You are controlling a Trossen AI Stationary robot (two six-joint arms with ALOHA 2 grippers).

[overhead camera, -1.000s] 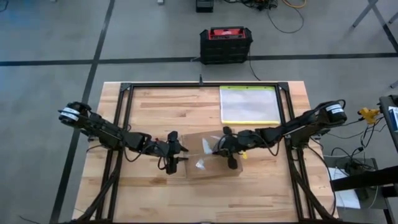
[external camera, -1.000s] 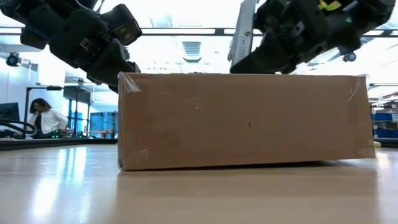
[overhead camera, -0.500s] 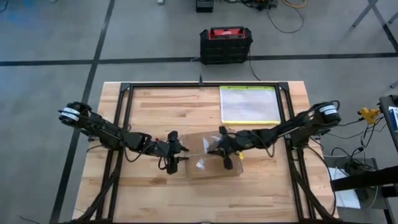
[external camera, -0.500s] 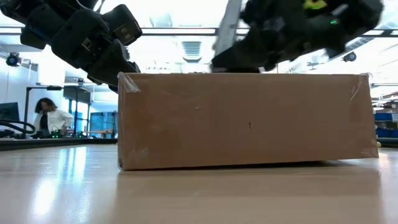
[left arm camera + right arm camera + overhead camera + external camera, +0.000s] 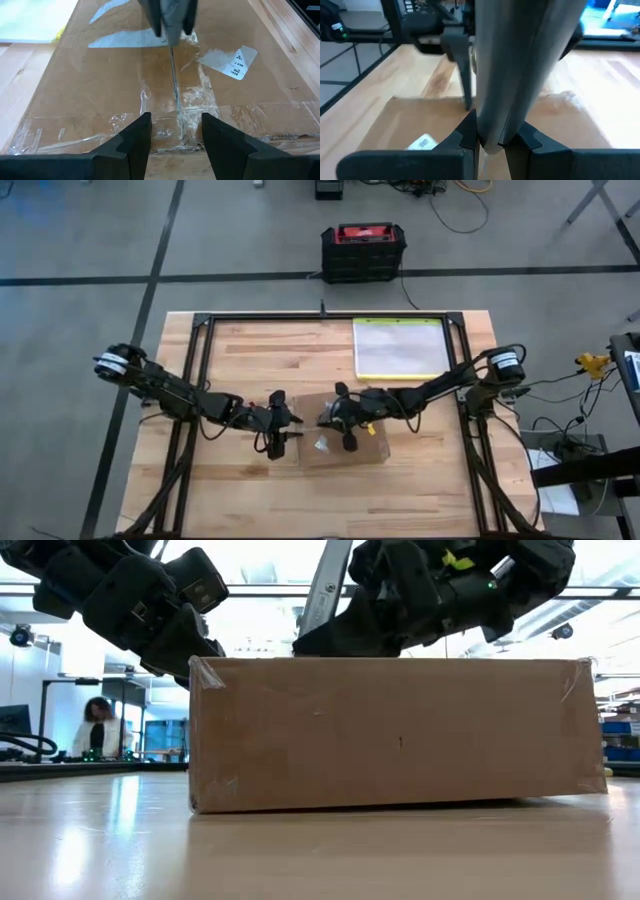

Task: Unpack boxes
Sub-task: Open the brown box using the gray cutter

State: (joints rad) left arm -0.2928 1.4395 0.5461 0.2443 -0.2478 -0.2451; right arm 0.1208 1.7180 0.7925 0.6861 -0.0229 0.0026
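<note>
The brown cardboard carton (image 5: 345,442) lies flat on the table's middle, and shiny clear tape (image 5: 177,107) runs along its top seam. My left gripper (image 5: 285,428) is open at the carton's left end, and its fingers (image 5: 135,145) straddle the seam there. My right gripper (image 5: 343,423) hovers over the carton's top and is shut on a long flat grey tool (image 5: 520,65). In the low view the tool (image 5: 325,585) slants up above the carton (image 5: 390,730). My right gripper pinches the grey tool between its two fingers (image 5: 465,137), reaching from the table's right and slanting down. The tool's lower tip (image 5: 171,46) meets the tape seam on the carton's top. My left gripper: I cannot tell whether its fingertips touch the carton's left end.
A clear pouch with a yellow-green edge (image 5: 400,347) lies on the table's far right part. A white label (image 5: 235,61) sticks to the carton's top. A black-and-red case (image 5: 362,252) stands on the floor beyond the far edge. A person (image 5: 100,725) is far behind.
My right gripper has slid with the tool toward the table's left along the carton's top, nearer my left gripper. The carton has stayed in place.
</note>
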